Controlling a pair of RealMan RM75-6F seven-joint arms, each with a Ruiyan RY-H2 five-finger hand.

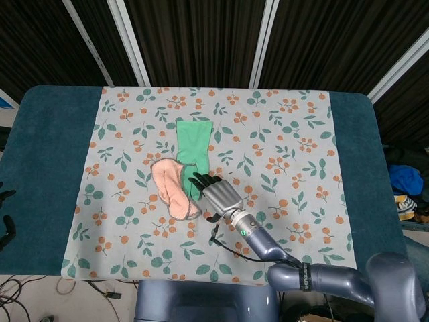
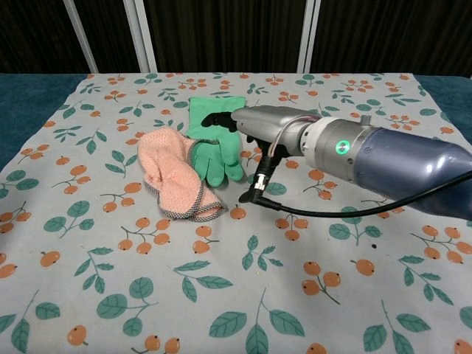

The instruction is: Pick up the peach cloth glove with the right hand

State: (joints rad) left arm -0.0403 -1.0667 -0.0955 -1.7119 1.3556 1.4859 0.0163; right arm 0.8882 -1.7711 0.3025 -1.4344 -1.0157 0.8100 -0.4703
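Note:
The peach cloth glove (image 1: 171, 188) (image 2: 173, 181) lies crumpled on the floral tablecloth, left of centre, its grey-trimmed cuff towards the front. A green rubber glove (image 1: 194, 153) (image 2: 215, 133) lies beside it on the right, overlapping its edge. My right hand (image 1: 216, 192) (image 2: 254, 125) hovers over the green glove's fingers, just right of the peach glove, fingers spread and empty. At the far left edge of the head view, dark fingertips of my left hand (image 1: 5, 221) show over the table's left end.
The floral tablecloth (image 1: 281, 134) covers the middle of a teal table (image 1: 47, 168). A black cable (image 2: 324, 210) trails from my right wrist over the cloth. Bags and clutter (image 1: 405, 191) lie on the floor at the right.

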